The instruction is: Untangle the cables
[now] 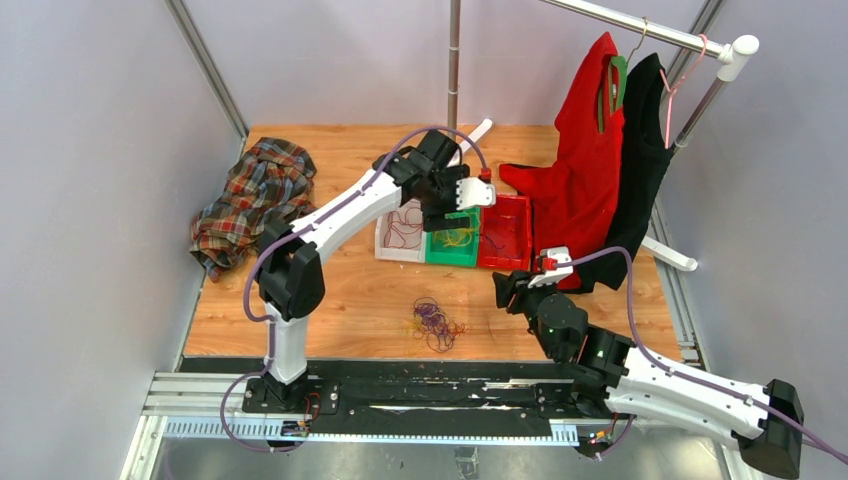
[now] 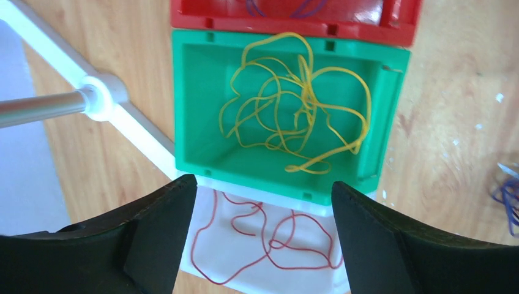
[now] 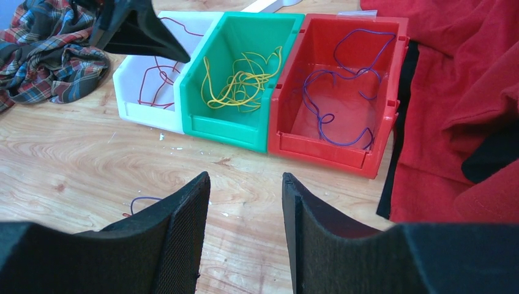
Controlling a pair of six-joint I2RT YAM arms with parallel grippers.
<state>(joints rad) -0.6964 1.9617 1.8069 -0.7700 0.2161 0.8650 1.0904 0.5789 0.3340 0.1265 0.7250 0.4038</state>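
A tangled bunch of purple, yellow and dark red cables [image 1: 434, 322] lies on the wooden table near the front. Three bins stand in a row: a white bin [image 1: 390, 243] with dark red cables [image 2: 269, 236], a green bin [image 2: 190, 122] with yellow cables [image 2: 294, 104], and a red bin [image 3: 294, 98] with purple cables [image 3: 343, 92]. My left gripper [image 2: 263, 190] is open and empty above the white and green bins. My right gripper [image 3: 245, 184] is partly open and empty, well above the table, right of the tangle.
A plaid shirt [image 1: 255, 195] lies at the table's back left. A red garment [image 1: 585, 160] and a black garment [image 1: 640, 150] hang from a rack [image 1: 640, 30] at the back right, draping down beside the red bin. The rack's white foot [image 2: 107, 98] runs behind the bins.
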